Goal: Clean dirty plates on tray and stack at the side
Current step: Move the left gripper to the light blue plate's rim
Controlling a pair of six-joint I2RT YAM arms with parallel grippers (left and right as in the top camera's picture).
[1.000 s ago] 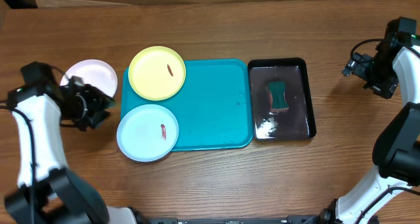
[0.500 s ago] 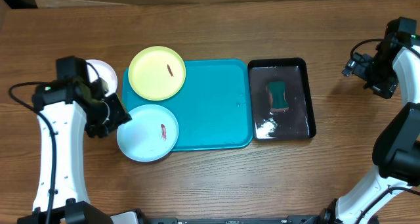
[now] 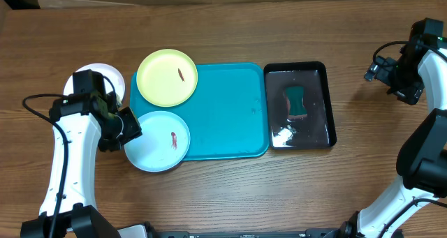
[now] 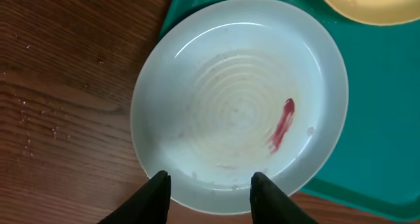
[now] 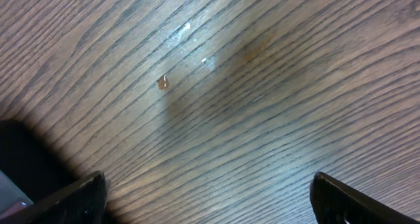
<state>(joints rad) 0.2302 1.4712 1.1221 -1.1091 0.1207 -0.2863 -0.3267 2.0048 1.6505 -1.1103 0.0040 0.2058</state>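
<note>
Plates first: the light blue plate (image 4: pixel 236 99) lies right below my left gripper (image 4: pixel 210 181), its near rim showing between my half-open fingers, nothing held. It overhangs the front left corner of the blue tray (image 3: pixel 230 105). The yellow plate (image 3: pixel 166 77) overhangs the back left corner. The white plate (image 3: pixel 106 73) sits on the table (image 3: pixel 223 28) beside my left arm. My right gripper (image 5: pixel 207 184) hangs wide open over wood.

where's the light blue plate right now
In the overhead view, the light blue plate sits at the turquoise tray's lower-left corner, overhanging onto the table, just below the yellow plate. The left hand is at its left rim.
</note>
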